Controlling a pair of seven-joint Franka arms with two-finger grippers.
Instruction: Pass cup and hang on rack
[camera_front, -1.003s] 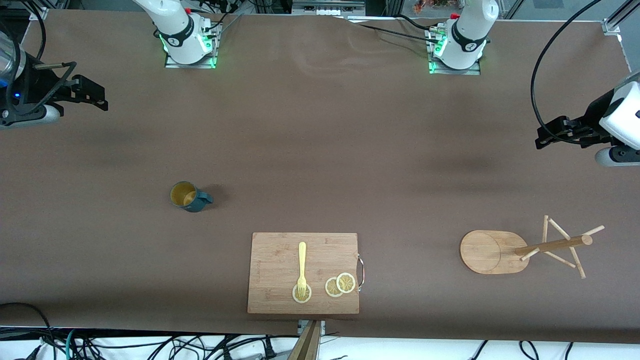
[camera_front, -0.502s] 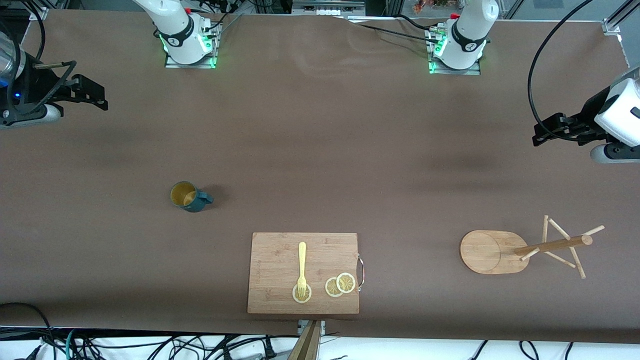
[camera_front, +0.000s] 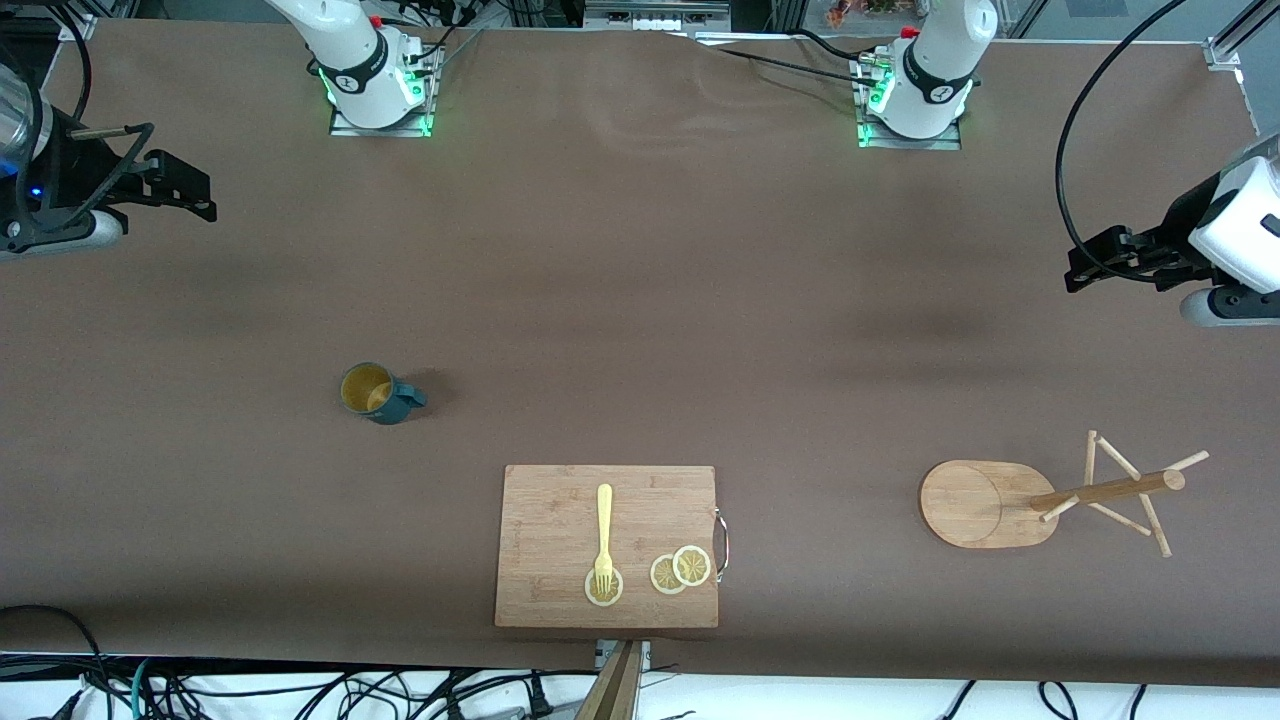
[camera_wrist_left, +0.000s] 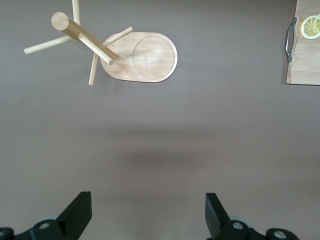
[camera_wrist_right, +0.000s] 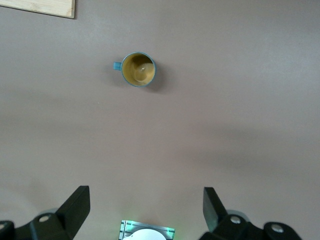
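We see two robot arms at a brown table (camera_front: 640, 280), each pincer raised in the air and holding nothing.

The right gripper (camera_front: 190, 195) hangs over bare table at the right arm's end. In its wrist view the right gripper (camera_wrist_right: 145, 207) has its two dark fingers (camera_wrist_right: 75, 205) spread wide, with tabletop and part of a white robot base in view between them. The cup (camera_front: 378, 393) stands upright on the table, well apart from this pincer and toward the middle of the table from it. In the right wrist view the cup (camera_wrist_right: 138, 69) shows its ochre inside and a small handle.

The left gripper (camera_front: 1090, 268) hangs over bare table at the left arm's end. In its wrist view the left gripper (camera_wrist_left: 147, 212) is also released, its fingers (camera_wrist_left: 77, 212) far apart and touching nothing. The rack (camera_front: 1010, 500) stands well apart from this pincer, nearer the front camera, its post leaning in the view because of the camera angle. The rack (camera_wrist_left: 140, 57) shows its oval base and pegs in the left wrist view.

A cutting board (camera_front: 607, 545) lies between cup and rack, carrying a yellow fork (camera_front: 603, 535) and lemon slices (camera_front: 681, 569). The wrist views cut off most of the board, and both arms' upper links run out of the front view.
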